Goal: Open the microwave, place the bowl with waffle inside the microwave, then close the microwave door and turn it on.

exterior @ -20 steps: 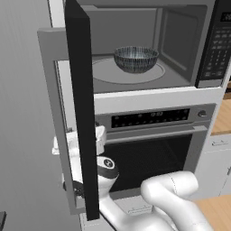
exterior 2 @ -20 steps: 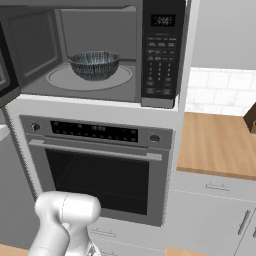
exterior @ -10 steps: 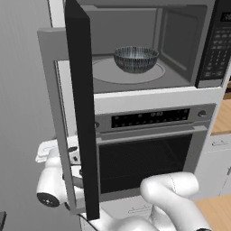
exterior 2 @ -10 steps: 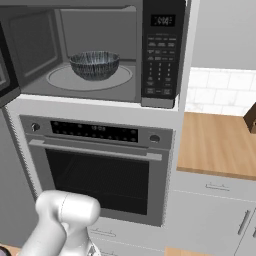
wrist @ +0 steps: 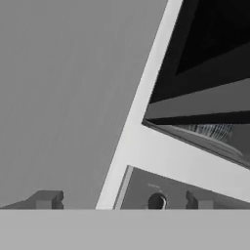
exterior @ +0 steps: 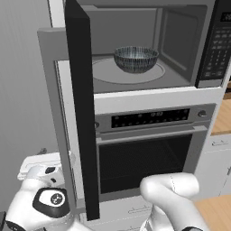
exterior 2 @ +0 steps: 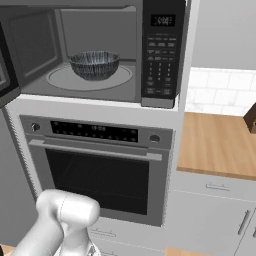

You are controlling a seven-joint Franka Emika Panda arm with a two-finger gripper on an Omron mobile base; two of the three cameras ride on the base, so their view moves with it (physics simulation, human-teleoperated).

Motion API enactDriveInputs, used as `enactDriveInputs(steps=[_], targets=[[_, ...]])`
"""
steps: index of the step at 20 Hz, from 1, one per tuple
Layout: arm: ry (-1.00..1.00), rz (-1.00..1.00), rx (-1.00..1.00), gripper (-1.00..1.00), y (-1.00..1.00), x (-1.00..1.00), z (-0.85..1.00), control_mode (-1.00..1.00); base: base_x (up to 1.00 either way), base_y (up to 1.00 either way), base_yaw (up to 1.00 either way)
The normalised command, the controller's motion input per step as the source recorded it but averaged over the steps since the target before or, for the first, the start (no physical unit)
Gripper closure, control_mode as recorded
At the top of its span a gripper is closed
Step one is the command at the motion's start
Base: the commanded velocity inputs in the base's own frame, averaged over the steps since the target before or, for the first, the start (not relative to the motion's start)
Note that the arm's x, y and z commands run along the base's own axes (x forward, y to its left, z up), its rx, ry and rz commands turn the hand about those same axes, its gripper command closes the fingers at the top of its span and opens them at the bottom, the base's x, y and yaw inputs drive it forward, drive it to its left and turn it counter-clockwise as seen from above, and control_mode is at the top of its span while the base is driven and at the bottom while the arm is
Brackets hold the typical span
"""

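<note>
One bowl (exterior: 136,59) inside one microwave (exterior 2: 95,50) (door open).

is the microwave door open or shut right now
Open. The microwave door stands swung out edge-on, and the bowl shows on the turntable inside the microwave.

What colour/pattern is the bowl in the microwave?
Dark blue-grey with fine pale streaks on the bowl; clearest in right base view.

- round grey turntable (exterior: 110,73) on the microwave (exterior 2: 100,50) floor, door's swung open
- the bowl (exterior: 136,59) sits right on the turntable, near its middle
</note>
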Motion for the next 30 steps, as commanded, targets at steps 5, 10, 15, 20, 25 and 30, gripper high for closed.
enactDriveInputs(steps=[5, 10, 15, 20, 25, 30], targets=[[0.00, -0.25, -0.01, -1.00, 0.19, -0.45, 0.00, -1.00, 0.00, 0.00, 0.00], [0.00, -0.25, 0.00, -1.00, 0.05, -0.53, 0.00, -1.00, 0.00, 0.00, 0.00], [0.00, -0.29, 0.00, -1.00, 0.00, -0.66, 0.11, -1.00, 0.00, 0.00, 0.00], [-0.02, -0.19, -0.03, -1.00, 0.00, -0.44, 0.36, -1.00, 0.00, 0.00, 0.00], [-0.05, -0.07, -0.03, -1.00, 0.00, -0.32, 0.39, -1.00, 0.00, 0.00, 0.00], [0.00, -0.09, -0.01, -1.00, 0.00, -0.37, 0.26, -1.00, 0.00, 0.00, 0.00]])
